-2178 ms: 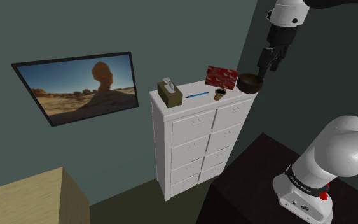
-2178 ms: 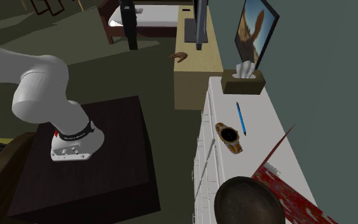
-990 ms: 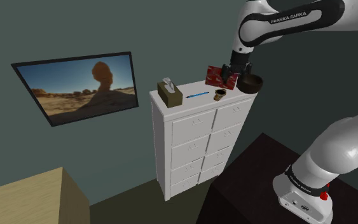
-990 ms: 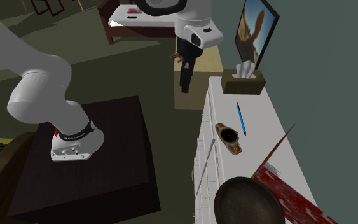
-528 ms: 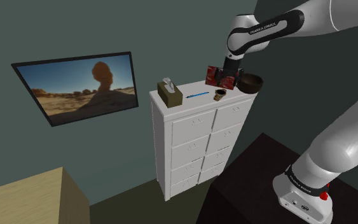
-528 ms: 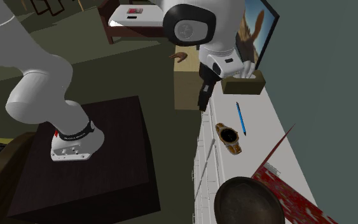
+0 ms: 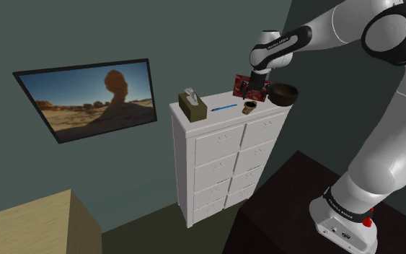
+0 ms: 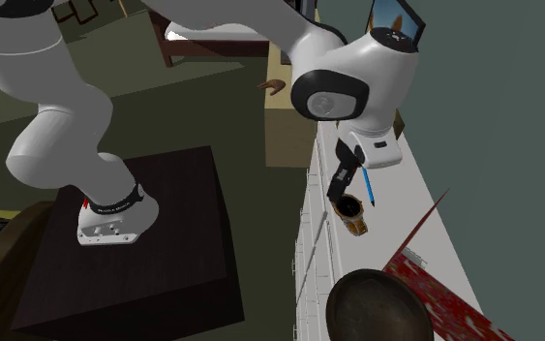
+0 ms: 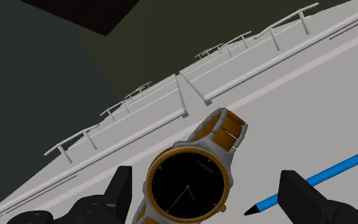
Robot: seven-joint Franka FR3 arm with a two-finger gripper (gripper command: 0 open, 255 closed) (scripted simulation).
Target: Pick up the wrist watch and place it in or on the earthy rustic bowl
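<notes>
Directly above the wrist watch (image 9: 187,189) hangs the gripper (image 9: 208,191), jaws spread wide, gripping nothing. Watch lies flat (face up) on the white dresser (image 7: 215,148) top, blue pen (image 9: 323,178) just beside, dark bowl (image 7: 283,93) near.

The watch (image 9: 187,186) is gold with a black dial, the pen (image 9: 327,174) blue, the dresser (image 7: 219,148) white

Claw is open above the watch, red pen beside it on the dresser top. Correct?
No: the pen is blue, not red, as the wrist view shows. The rest holds: the claw is open above the watch, with the pen beside it on the dresser top.
</notes>
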